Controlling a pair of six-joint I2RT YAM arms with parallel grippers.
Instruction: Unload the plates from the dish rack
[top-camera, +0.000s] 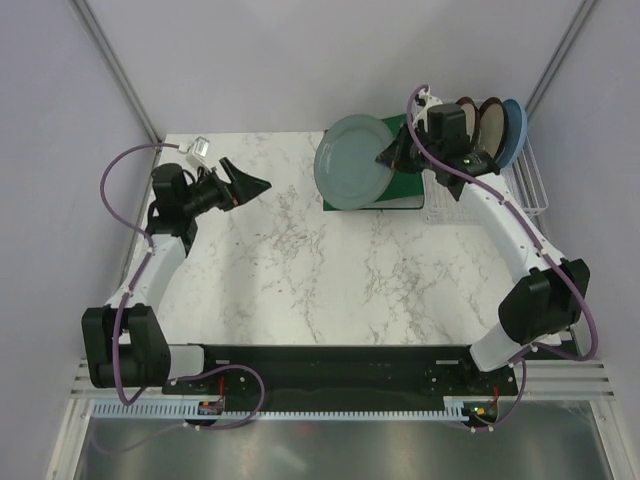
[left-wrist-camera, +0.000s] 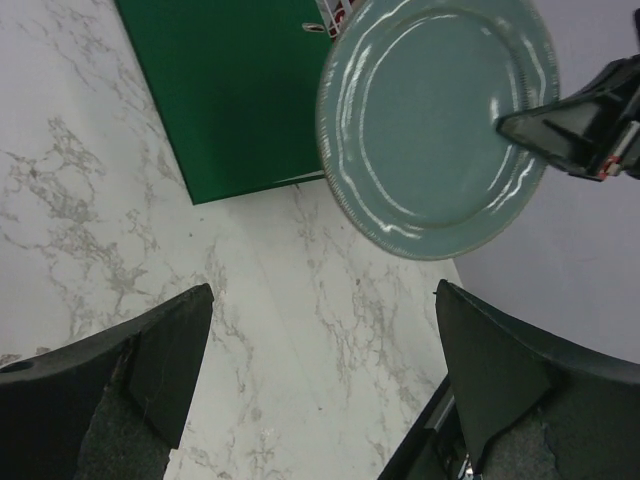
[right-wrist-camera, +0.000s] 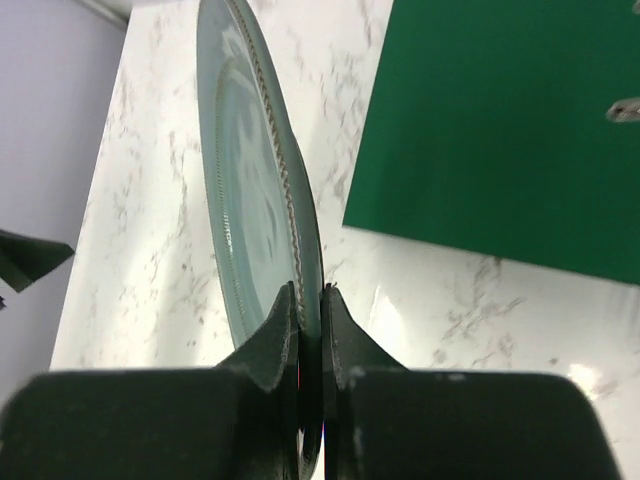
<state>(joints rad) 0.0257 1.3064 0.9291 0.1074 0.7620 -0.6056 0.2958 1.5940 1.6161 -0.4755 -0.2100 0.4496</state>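
right gripper: pinches grey-green plate by rim only | left gripper: wide, empty | risk: thin grip, plate may slip onto far binder

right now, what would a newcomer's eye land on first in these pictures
The grey-green plate stands out, pinched by its rim in the shut right tool and held in the air by the green binder. Behind it, three more plates stand in the white dish rack at the far right. The left tool gapes open over the marble table.
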